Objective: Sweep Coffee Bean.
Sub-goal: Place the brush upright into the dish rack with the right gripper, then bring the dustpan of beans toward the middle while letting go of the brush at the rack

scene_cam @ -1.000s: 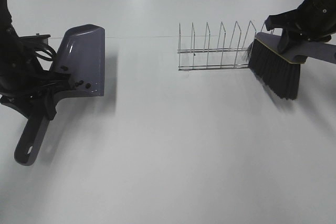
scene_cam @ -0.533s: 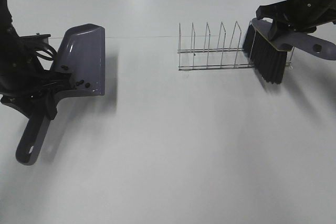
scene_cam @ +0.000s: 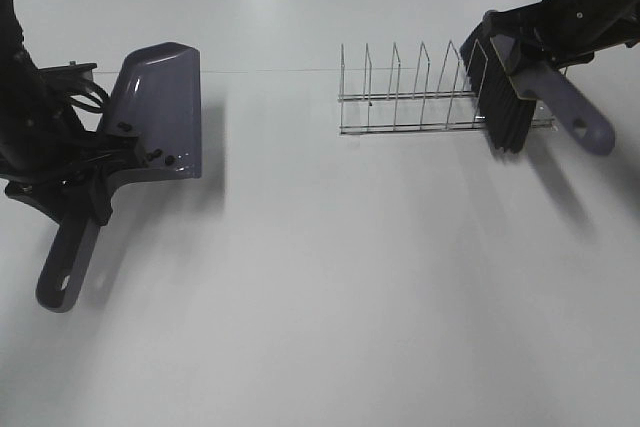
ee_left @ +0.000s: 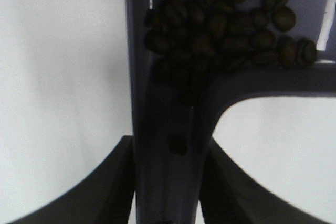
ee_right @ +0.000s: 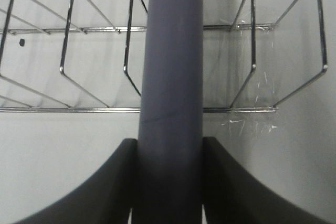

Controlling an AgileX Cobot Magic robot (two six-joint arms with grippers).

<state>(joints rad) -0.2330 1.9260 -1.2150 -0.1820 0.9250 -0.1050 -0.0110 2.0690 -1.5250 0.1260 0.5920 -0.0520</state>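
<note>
A flat white worktop (scene_cam: 350, 297) fills the high view and carries everything else. Toward its far right stands a long chrome wire rack (scene_cam: 400, 130) with a row of upright dividers. On the left is a purple plastic dustpan (scene_cam: 155, 112), its wide blade pointing away toward the far edge and its long handle pointing toward the near edge; it casts a soft shadow on the worktop to its right. A purple-handled brush (scene_cam: 530, 87) with black bristles hangs at the right end of the wire rack, bristles down and overlapping the last dividers, handle slanting out to the right; whether the bristles touch the wire cannot be told. The black left end effector (ee_left: 168, 171) is closed narrow on the dustpan's handle just behind the blade, a finger pressed to each side. The black right end effector (ee_right: 169, 166) is likewise clamped on the brush's handle, which crosses above the wire rack in the wrist view. The small dark brown oval coffee beans (ee_left: 220, 24) lie heaped inside the dustpan, crowded into the rear of the blade where the handle joins. One tiny dark speck (ee_right: 21, 42) lies on the worktop within the wire rack, too small to identify.
</note>
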